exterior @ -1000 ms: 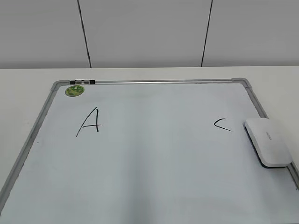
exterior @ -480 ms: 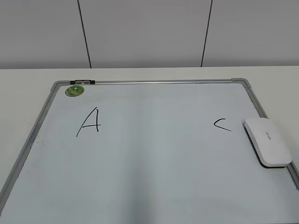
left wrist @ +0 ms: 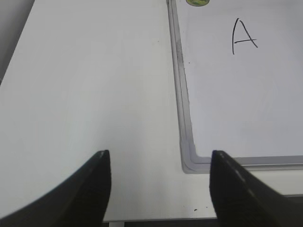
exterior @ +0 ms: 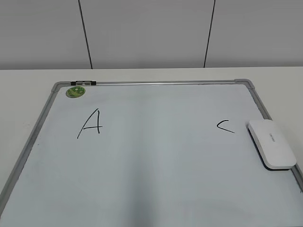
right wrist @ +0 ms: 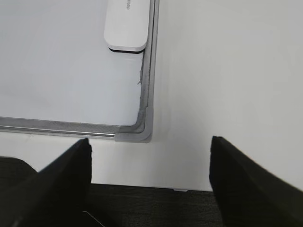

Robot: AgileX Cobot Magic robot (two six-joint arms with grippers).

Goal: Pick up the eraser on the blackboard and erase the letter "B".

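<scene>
The white eraser [exterior: 271,143] lies on the right edge of the blackboard [exterior: 156,156], a white board with a grey frame; it also shows in the right wrist view [right wrist: 127,26]. No letter "B" shows on the board; only a black "A" [exterior: 91,124] and a "C" [exterior: 225,126] are drawn. My left gripper [left wrist: 158,163] is open and empty over the table by the board's near left corner [left wrist: 189,161]. My right gripper [right wrist: 150,149] is open and empty near the board's near right corner [right wrist: 137,135]. Neither gripper shows in the exterior view.
A round green sticker [exterior: 75,91] sits at the board's far left corner. The white table [exterior: 28,90] surrounds the board. The table's front edge [right wrist: 156,187] lies just under my right gripper. A grey wall [exterior: 151,33] stands behind.
The eraser has stayed in place between the earliest frame and now. Nothing has visibly changed.
</scene>
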